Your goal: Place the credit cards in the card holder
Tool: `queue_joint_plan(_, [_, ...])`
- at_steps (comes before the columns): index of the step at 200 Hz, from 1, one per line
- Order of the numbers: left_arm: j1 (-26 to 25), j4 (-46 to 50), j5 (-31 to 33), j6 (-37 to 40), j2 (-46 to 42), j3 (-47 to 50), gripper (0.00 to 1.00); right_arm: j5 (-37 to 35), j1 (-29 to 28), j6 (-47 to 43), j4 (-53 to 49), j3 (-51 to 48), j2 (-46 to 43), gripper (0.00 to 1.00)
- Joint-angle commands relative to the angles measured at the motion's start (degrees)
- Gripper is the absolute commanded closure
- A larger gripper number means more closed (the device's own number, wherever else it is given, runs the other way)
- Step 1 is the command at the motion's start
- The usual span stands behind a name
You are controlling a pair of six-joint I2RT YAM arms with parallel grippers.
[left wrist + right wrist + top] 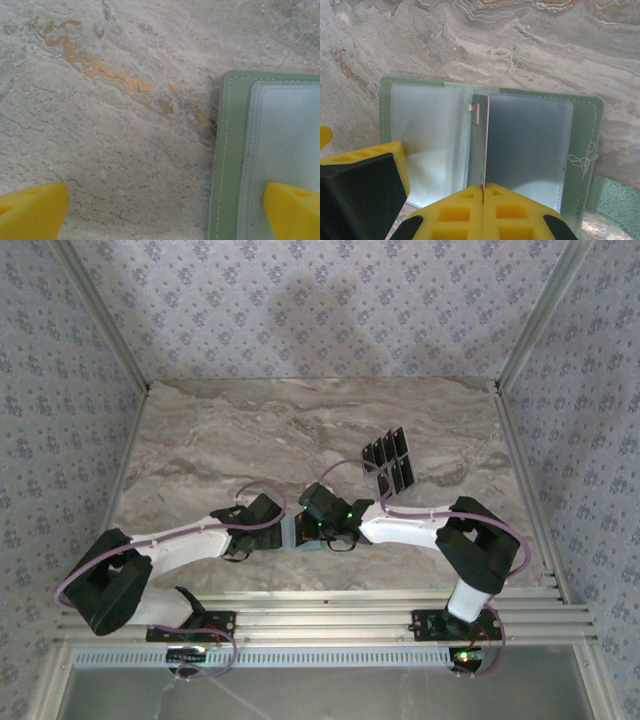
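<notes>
Soft even light, faint shadows, blurry close-ups

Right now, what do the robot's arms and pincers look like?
The left arm and right arm have white links, bulky black joints and a looping lilac cable each. Green lights glow near the right wrist. The pincer fingers are bright yellow blocks with moulded square pockets.

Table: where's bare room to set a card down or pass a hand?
Free: the table, left and far side, from the left wall to the cards; also the strip between cards and right rail. Crowded: near centre, where left pincer and right pincer meet at the holder.
</notes>
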State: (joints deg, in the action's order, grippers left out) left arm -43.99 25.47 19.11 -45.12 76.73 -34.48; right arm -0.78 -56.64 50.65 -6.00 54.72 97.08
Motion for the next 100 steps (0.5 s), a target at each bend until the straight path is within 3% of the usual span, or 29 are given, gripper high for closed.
queue_joint_plan(1, [-0.20, 3.09, 1.43, -1.36, -0.96, 1.66, 0.00, 2.52, 1.12, 0.57, 3.64, -3.14, -1.33, 1.00])
queue_joint_plan(100, [-0.28, 2.91, 1.21, -2.67, -2.02, 2.84, 0.02, 9.47, 3.70, 3.93, 24.11, -13.13, -4.80, 1.00])
